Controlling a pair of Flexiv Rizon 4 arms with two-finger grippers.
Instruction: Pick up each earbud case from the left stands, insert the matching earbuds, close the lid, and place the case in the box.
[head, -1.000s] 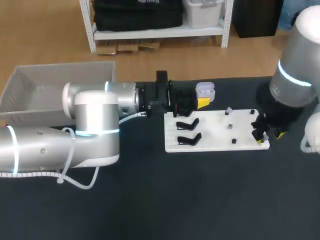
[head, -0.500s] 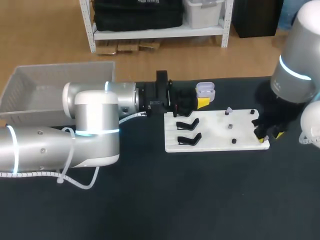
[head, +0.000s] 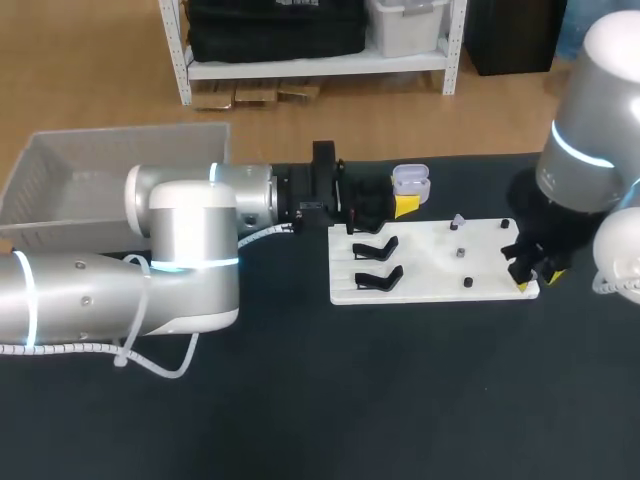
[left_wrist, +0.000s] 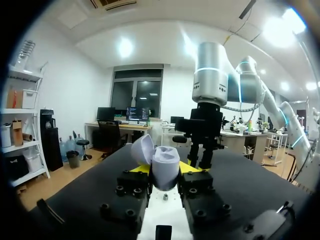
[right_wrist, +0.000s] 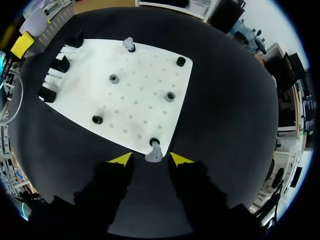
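Right claw (right_wrist: 150, 159) hangs open over the near right corner of a white board (head: 430, 262) on the dark bench (head: 350, 400). Its two yellow-tipped fingers stand on either side of a pale earbud (right_wrist: 154, 154) perched on a small peg at that corner, and neither finger appears to touch it.

Further back on the board are several short black pegs (right_wrist: 114, 78). One far peg carries a second earbud (right_wrist: 129, 44). Two black stands (head: 376, 247) on the board's left side hold nothing.

Beyond the board's far left corner, the left claw (left_wrist: 165, 170) is closed around a pale earbud case (left_wrist: 162, 165), with its lid raised. A grey plastic box (head: 120, 133) sits farthest away, at the far left.

The step in hand looks to be picking the near earbud off its peg. To do it well, the claw should keep the earbud centred between the fingers and close gently. It should then lift straight up, so the earbud neither tips nor twists. Keeping its orientation will help when seating it in the waiting case.
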